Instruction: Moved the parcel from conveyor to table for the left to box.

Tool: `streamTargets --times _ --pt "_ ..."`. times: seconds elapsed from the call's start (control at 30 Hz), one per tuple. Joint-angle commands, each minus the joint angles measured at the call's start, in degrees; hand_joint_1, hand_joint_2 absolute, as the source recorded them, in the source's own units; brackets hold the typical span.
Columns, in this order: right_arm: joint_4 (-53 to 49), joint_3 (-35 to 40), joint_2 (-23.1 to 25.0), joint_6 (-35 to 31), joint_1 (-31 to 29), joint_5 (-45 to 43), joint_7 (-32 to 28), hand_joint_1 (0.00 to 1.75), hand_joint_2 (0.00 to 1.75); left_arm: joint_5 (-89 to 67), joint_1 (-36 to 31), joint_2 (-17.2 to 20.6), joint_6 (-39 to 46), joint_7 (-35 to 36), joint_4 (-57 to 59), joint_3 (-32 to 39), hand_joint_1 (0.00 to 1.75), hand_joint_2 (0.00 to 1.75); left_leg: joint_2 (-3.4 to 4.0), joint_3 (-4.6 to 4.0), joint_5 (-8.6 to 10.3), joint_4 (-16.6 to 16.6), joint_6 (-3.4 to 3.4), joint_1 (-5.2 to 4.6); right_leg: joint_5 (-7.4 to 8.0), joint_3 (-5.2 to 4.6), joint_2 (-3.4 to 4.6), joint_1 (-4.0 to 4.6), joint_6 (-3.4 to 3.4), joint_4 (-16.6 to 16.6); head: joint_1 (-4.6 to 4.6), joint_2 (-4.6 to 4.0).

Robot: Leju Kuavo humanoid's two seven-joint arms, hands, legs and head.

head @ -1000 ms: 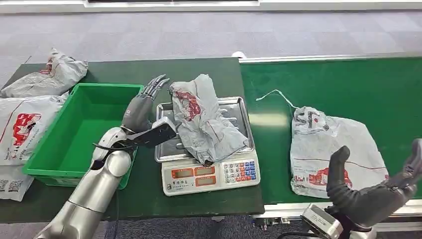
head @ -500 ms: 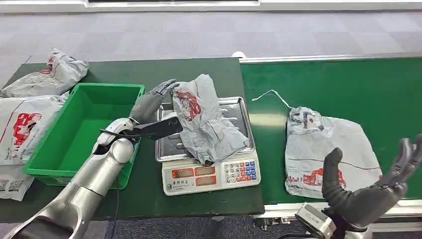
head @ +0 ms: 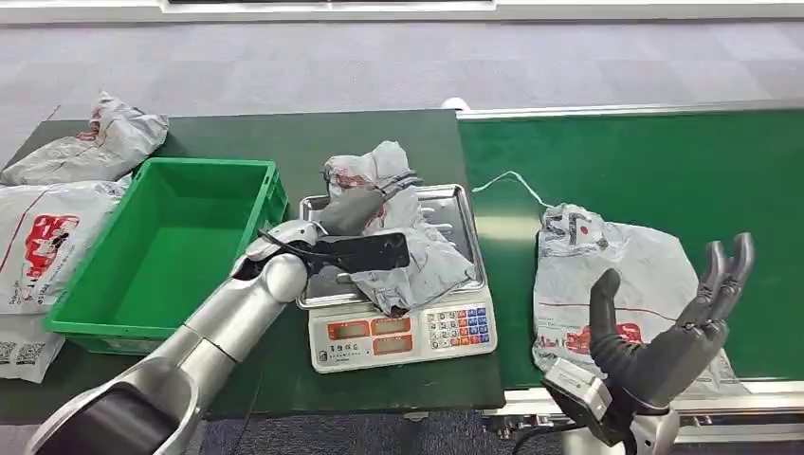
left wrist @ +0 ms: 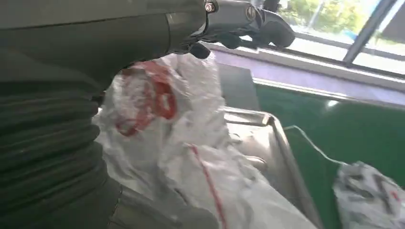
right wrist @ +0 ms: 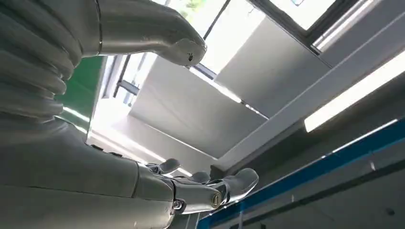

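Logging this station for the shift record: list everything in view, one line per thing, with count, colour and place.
parcel on scale: one, grey with red print, crumpled on the tray.
scale: one, steel tray, white base, on the table between bin and belt.
parcel on conveyor: one, grey with red print, flat on the belt near the front edge.
green bin: one, empty, left of the scale.
parcels at far left: at least three, grey-white, on the table beside the bin.
conveyor: one, green belt, right.
table: one, dark green.
left robot hand: over the scale parcel.
right robot hand: open, raised, palm up, at the front edge of the belt.
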Motion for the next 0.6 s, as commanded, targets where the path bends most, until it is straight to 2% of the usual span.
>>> streamTargets --times 0.03,0.2,0.27,0.33,0.37,0.5,0.6 --pt "4.2 1.1 -1.1 0.0 -1.5 0.5 1.3 0.0 1.75 2.0 -4.2 -4.5 -1.0 -0.3 5.6 -7.9 0.0 1.75 -0.08 -0.02 0.01 0.0 0.01 0.05 0.02 0.04 -0.07 0.05 -0.02 0.0 0.0 0.0" --pt "3.1 1.9 -1.5 0.0 -0.2 0.7 2.4 0.0 1.75 4.4 -4.3 -7.5 -1.9 -1.0 10.5 -9.9 0.0 1.75 -0.07 0.01 0.04 0.0 0.02 0.06 0.04 0.07 -0.1 0.07 -0.03 -0.1 0.0 0.0" --pt "2.9 2.6 -2.1 0.0 -0.3 0.6 2.5 0.0 1.75 4.4 -4.1 -8.8 -0.8 -1.2 16.1 -11.8 0.0 1.75 -0.15 0.06 0.08 -0.1 0.03 0.06 0.06 0.14 -0.16 0.08 -0.04 -0.2 0.0 0.0" --pt "3.0 3.2 -2.5 0.0 -0.8 1.0 3.2 0.0 1.75 3.0 -3.7 -9.4 1.5 -2.6 19.4 -14.2 0.0 1.75 -0.13 0.12 0.08 -0.2 0.04 0.05 0.07 0.21 -0.13 0.07 -0.02 -0.2 0.0 0.0" --pt "2.7 3.2 -2.2 0.0 -2.3 -1.1 1.5 0.0 1.75 1.9 -4.3 -9.6 3.0 -2.2 20.5 -15.2 0.0 1.75 -0.04 0.09 0.03 -0.1 0.04 0.04 0.05 0.14 -0.04 0.06 -0.02 -0.2 0.0 0.0" --pt "3.7 6.2 -4.8 0.0 -4.6 0.2 6.0 0.0 1.75 -3.1 -1.9 -10.4 7.5 -0.5 24.0 -18.8 0.0 1.75 0.1 0.12 0.04 -0.1 0.05 0.04 0.11 0.13 0.08 0.05 -0.02 -0.2 0.0 0.0" --pt "5.4 7.9 -6.1 0.0 -6.0 0.3 6.6 0.0 1.75 -2.5 -0.4 -10.0 7.5 1.2 26.7 -17.2 0.0 1.75 0.24 0.23 0.01 -0.2 0.03 0.03 0.11 0.2 0.23 0.03 -0.02 -0.2 0.0 0.0"
